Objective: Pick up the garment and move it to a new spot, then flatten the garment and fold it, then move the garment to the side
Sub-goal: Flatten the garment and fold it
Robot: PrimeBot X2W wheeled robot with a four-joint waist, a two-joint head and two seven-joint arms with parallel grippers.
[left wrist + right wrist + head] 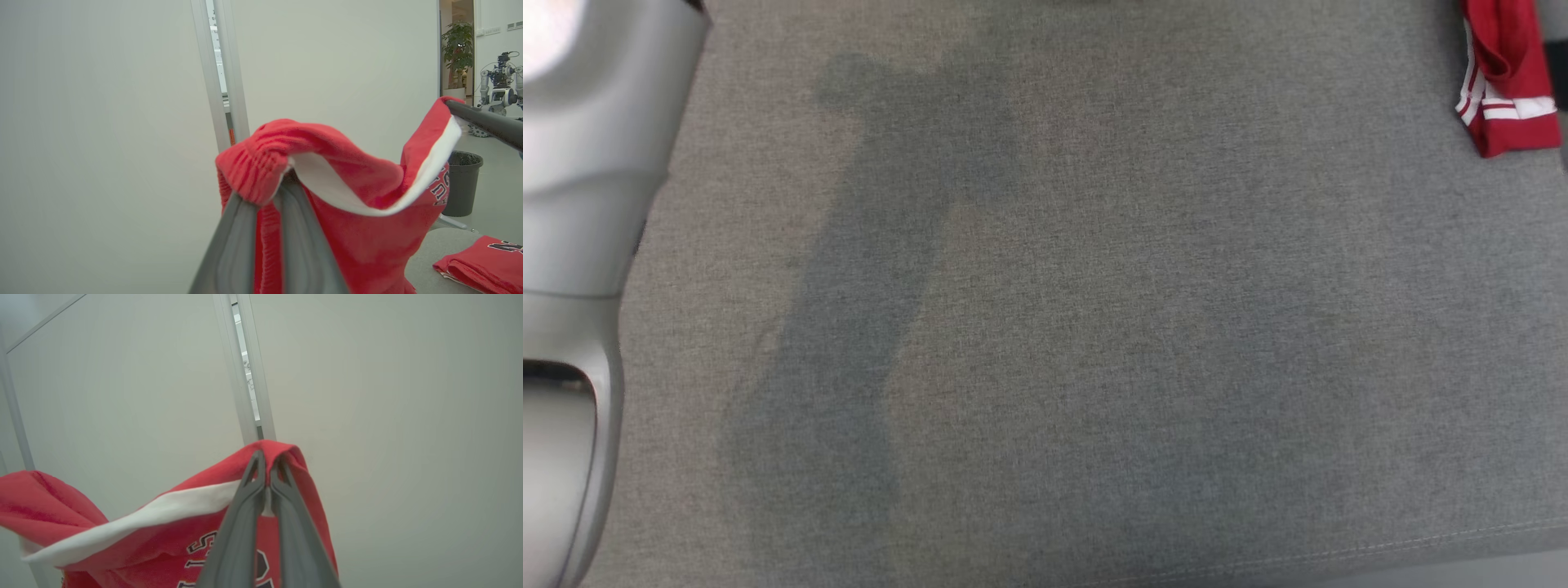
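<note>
A red garment [367, 237] with a white band and dark lettering hangs in the air, stretched between my two grippers. My left gripper [267, 192] is shut on its ribbed red edge. My right gripper [267, 459] is shut on another red corner of the garment [171, 539], just above the white band. The left wrist view also shows a dark finger of the right gripper [486, 122] at the garment's far corner. Below lies the grey fabric surface [1094, 327], with arm shadows across it.
A pale forearm [580, 204] runs down the head view's left edge. Red cloth with white stripes [1507, 82] sits at its top right corner. A second folded red garment [482, 261] lies on the surface. A dark bin [461, 183], another robot [498, 85] and a plant [457, 45] stand beyond.
</note>
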